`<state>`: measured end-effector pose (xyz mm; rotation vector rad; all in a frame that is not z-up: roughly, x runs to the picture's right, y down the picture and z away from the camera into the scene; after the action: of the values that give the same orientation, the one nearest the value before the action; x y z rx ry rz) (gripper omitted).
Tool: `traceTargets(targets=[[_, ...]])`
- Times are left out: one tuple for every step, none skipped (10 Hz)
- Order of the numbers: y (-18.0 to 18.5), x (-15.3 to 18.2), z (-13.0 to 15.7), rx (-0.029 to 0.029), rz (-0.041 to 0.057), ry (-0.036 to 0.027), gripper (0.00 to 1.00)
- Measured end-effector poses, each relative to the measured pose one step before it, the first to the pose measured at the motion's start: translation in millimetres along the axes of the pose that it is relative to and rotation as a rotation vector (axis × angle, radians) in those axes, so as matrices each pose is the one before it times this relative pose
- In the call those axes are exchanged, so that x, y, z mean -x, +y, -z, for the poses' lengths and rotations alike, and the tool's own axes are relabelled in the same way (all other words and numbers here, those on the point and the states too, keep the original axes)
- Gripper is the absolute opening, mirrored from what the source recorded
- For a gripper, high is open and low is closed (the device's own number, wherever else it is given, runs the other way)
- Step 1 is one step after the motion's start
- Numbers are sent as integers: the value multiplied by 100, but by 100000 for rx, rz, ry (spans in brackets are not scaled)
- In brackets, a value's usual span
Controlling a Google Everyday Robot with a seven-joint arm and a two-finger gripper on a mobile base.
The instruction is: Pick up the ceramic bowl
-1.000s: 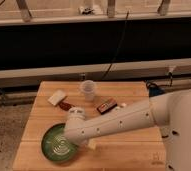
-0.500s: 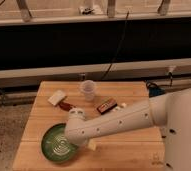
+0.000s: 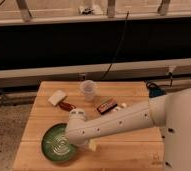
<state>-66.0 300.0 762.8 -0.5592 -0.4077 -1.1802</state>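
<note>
The ceramic bowl point(image 3: 56, 143) is wide, shallow and glossy green with pale rings inside. It sits on the wooden table point(image 3: 124, 152) near the front left corner. My white arm reaches from the right across the table. The gripper point(image 3: 84, 142) is down at the bowl's right rim, and the arm's end covers that side of the bowl. How the gripper meets the rim is hidden.
A small translucent plastic cup point(image 3: 88, 90) stands at the table's back middle. A white block point(image 3: 56, 97) and a red item point(image 3: 67, 106) lie back left. A brown snack bar point(image 3: 105, 106) lies behind the arm. A blue object point(image 3: 155, 91) sits at the back right corner.
</note>
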Motion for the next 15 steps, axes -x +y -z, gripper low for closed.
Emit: traceTargets(targets=[[-6,27,-101,26,232,-214,80],[17,8,-75,7,236,-181,77],[16,15,-77,-29,237,-158,71],[28,3,-99,-31,278,-191,62],[-82,14,-149,-598,268,-429,53],[17,25,-115,29,315,-246,51],[30,16,-47,86,179,-98,50],[79,-13,-23,125,124,17,44],[49,-11,20,103,-16,-8,35],[-57,-14,94,-91,12,41,26],[2,14,58,23,-2,-32,14],[61,2,146,114,31,16,3],[41,-2,38,83,-28,-13,1],[-30,15,102,-40,36,-14,0],[27,-3,71,22,-41,-15,0]])
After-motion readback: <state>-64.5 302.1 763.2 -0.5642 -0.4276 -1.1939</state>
